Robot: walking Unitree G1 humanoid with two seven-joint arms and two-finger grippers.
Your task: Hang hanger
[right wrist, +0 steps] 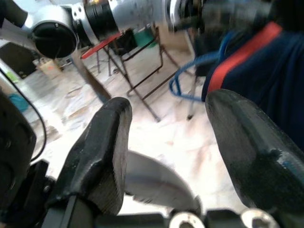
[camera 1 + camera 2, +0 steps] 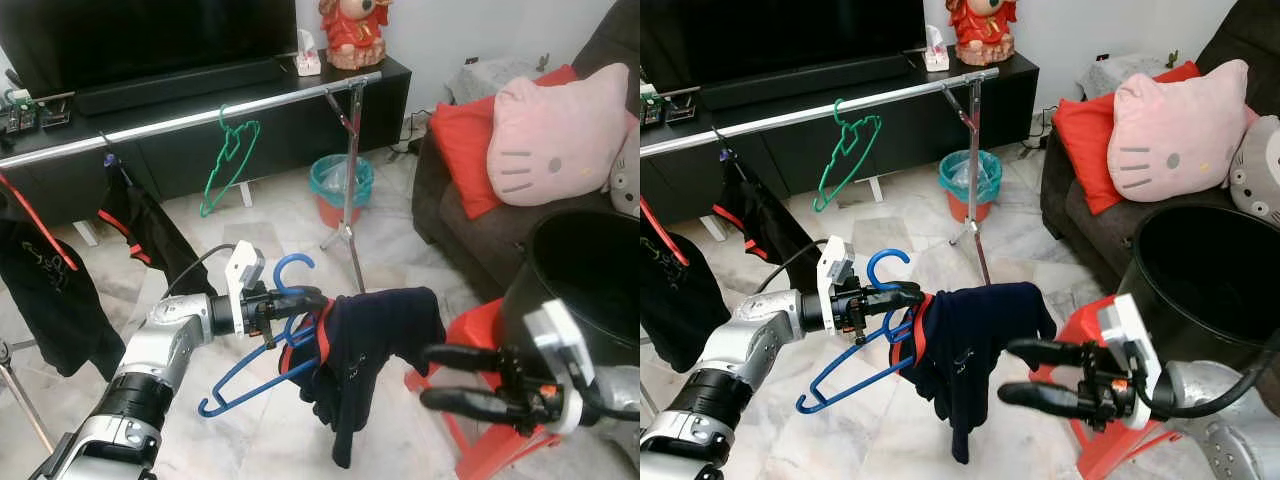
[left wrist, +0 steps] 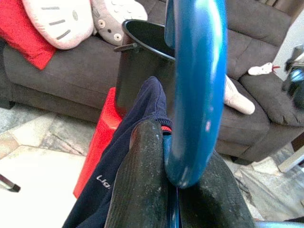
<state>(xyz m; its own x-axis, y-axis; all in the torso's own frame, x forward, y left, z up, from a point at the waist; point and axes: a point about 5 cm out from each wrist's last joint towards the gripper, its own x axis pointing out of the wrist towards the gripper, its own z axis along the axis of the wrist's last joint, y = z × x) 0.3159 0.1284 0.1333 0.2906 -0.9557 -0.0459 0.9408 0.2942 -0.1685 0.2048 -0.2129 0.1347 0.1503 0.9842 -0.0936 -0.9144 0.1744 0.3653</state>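
— One blue plastic hanger (image 2: 262, 352) with a dark navy garment (image 2: 365, 350) draped on it: where was it, and who held it?

— Mid-air, near the robot. The left hand (image 2: 305, 301) was clamped on its neck below the hook; the right hand (image 2: 455, 378) gaped empty beside the cloth.

— How would it handle?

— Light and stiff, likely; the soft garment could slide. Grip the neck, then hook the far silver rail (image 2: 190, 120).
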